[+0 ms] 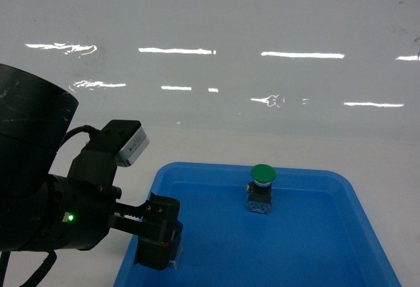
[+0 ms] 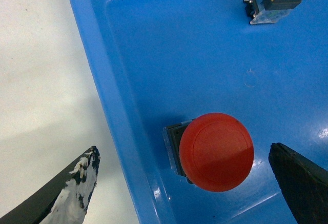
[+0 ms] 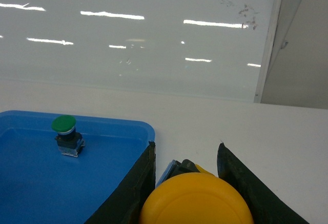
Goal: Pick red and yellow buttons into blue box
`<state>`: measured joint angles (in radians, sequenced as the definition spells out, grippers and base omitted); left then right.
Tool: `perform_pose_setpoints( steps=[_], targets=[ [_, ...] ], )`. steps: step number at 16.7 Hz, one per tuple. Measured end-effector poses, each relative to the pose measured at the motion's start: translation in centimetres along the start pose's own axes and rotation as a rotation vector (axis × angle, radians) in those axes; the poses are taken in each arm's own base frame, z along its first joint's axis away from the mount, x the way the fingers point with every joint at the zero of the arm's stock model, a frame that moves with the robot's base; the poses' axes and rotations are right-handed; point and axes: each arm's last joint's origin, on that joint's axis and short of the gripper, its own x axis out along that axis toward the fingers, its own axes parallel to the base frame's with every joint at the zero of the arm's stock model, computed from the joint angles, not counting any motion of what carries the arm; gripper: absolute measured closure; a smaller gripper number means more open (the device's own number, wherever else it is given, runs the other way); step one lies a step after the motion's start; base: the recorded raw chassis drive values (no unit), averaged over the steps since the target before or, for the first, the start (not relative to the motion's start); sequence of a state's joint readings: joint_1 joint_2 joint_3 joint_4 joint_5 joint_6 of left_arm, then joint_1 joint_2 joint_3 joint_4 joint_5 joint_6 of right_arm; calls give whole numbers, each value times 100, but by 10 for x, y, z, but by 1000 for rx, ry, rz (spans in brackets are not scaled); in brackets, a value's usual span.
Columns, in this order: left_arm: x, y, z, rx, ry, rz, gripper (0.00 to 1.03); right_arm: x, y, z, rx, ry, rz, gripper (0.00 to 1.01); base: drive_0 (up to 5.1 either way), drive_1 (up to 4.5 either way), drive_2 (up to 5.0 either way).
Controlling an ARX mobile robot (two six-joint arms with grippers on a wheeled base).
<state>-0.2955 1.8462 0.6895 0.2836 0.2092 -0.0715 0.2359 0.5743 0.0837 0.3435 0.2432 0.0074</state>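
The red button (image 2: 216,151) stands in a shallow blue tray (image 2: 91,55), close to its left rim. My left gripper (image 2: 183,152) is open above it, with one finger (image 2: 82,175) outside the rim over the table and the other at the right of the cap. In the head view this gripper (image 1: 157,238) hangs over the tray's near left corner. My right gripper (image 3: 186,147) is shut on the yellow button (image 3: 197,201), whose cap fills the space between the two black fingers, beside the tray's right rim (image 3: 146,127). The blue box is this tray.
A green-capped button (image 1: 262,175) stands upright at the back of the tray (image 1: 197,166); it also shows in the right wrist view (image 3: 63,124). A button base (image 2: 274,1) shows at the top of the left wrist view. White tabletop and a glossy wall lie beyond.
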Motion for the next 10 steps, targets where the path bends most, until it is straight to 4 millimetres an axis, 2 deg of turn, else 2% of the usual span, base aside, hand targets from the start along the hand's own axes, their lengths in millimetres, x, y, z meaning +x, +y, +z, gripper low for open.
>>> perform_pose_setpoints(
  steps=[5, 10],
  targets=[
    [11, 3, -6, -6, 21, -8, 5, 0, 0, 0, 0, 0, 0, 69, 0, 0, 0],
    [16, 4, 2, -2, -8, -14, 5, 0, 0, 0, 0, 0, 0, 69, 0, 0, 0]
  ],
)
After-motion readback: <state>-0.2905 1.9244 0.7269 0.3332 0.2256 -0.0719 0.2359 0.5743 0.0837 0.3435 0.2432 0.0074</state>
